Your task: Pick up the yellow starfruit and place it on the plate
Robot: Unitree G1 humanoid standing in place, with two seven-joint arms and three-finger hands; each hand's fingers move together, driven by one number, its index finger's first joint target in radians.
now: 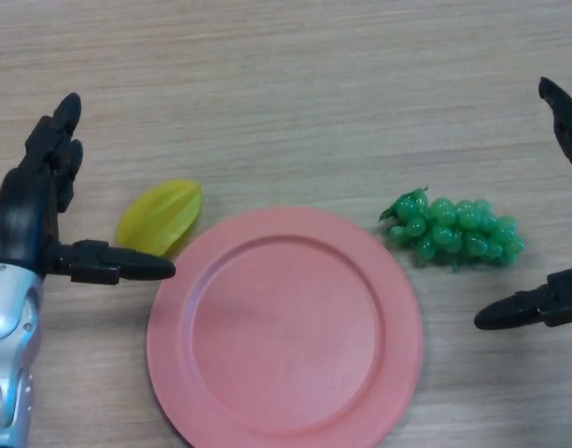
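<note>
Looking down, you have a bunch of green grapes (pixel 456 230) lying right of the pink plate (pixel 284 329), well clear of the starfruit. Your yellow starfruit (pixel 160 217) rests on the wood-grain table (pixel 295 84) just beside the plate's upper-left rim, glossy, ridged and pointed at both ends. Your left hand (pixel 45 201) sits beside it, fingers straight, thumb stretched out just below the fruit. Your right hand (pixel 556 233) shows at the right edge, spread apart and empty.
</note>
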